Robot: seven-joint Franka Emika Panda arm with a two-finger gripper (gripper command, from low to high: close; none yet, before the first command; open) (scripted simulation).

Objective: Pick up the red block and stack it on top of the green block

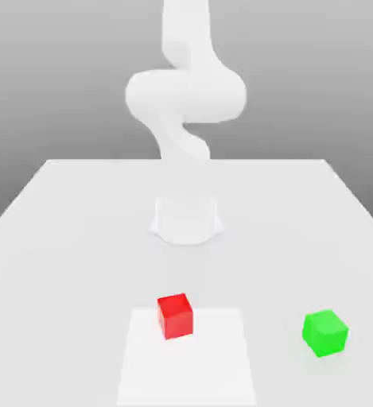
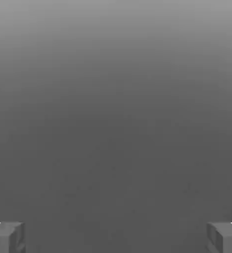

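In the exterior view we find the red block [image 1: 176, 316] resting near the front of the pale counter [image 1: 78, 262], over the far edge of a brighter white patch [image 1: 189, 366]. The green block [image 1: 325, 333] sits well apart from it, toward the exterior view's right, directly on the counter. Both blocks are turned a little, so we see a top and side faces of each; their far sides are hidden from us, and the edges between the green block's faces are faint.

The white arm [image 1: 185, 95] rises from its base [image 1: 187, 219] behind the blocks, and its upper part is cut off by the frame. White lies on white here (we can barely trace where the base meets the counter).

In the hand view, the two fingers of the hand [image 2: 116, 238] stand wide apart, with nothing between them that we can make out. Both are cut off by the frame, so we get only part of each. Behind them lies a plain grey background [image 2: 116, 123], darker toward the fingers.
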